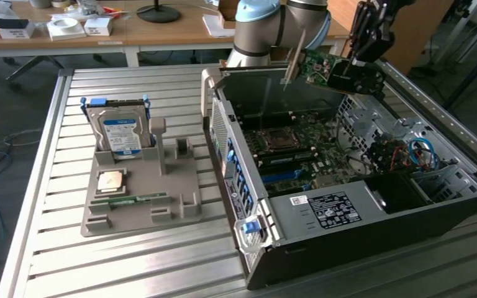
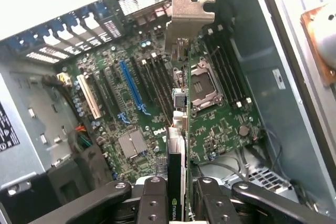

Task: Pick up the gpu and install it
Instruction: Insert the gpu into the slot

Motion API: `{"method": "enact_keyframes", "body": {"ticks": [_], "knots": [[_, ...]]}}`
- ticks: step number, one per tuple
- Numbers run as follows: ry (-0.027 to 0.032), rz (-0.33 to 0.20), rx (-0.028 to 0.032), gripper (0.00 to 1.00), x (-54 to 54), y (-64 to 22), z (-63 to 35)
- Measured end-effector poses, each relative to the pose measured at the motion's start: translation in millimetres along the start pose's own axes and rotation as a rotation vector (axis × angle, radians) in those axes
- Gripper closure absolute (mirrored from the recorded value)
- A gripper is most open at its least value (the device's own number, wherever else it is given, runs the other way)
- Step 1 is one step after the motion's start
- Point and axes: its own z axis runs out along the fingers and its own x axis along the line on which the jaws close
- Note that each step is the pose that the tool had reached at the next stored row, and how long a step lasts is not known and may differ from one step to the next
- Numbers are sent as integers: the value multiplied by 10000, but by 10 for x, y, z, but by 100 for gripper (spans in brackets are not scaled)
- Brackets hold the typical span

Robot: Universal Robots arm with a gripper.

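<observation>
The gpu [image 1: 331,69], a dark card with a green board edge and a metal bracket, hangs tilted above the far end of the open computer case [image 1: 338,214]. My gripper [image 1: 359,61] is shut on it from above. In the wrist view the gpu [image 2: 178,124] runs edge-on away from the camera, its silver bracket [image 2: 190,14] at the far end, with my gripper [image 2: 178,205] clamping its near end between black fingers [image 2: 153,199]. The motherboard [image 2: 131,129] lies below, and the card is well clear of it. A long blue slot [image 2: 131,85] lies beside the card's line.
A grey holder [image 1: 139,192] on the slatted table at the exterior view's left carries an upright hard drive [image 1: 121,131], a processor chip [image 1: 111,180] and a green memory stick [image 1: 131,200]. Case walls, cables [image 1: 417,152] and a drive cage [image 1: 437,183] surround the board.
</observation>
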Motion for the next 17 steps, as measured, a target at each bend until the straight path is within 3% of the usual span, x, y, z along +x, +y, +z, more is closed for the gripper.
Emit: {"method": "enact_keyframes", "body": {"ticks": [17], "knots": [[64,-2593,-94,74,1,-1,27]]}}
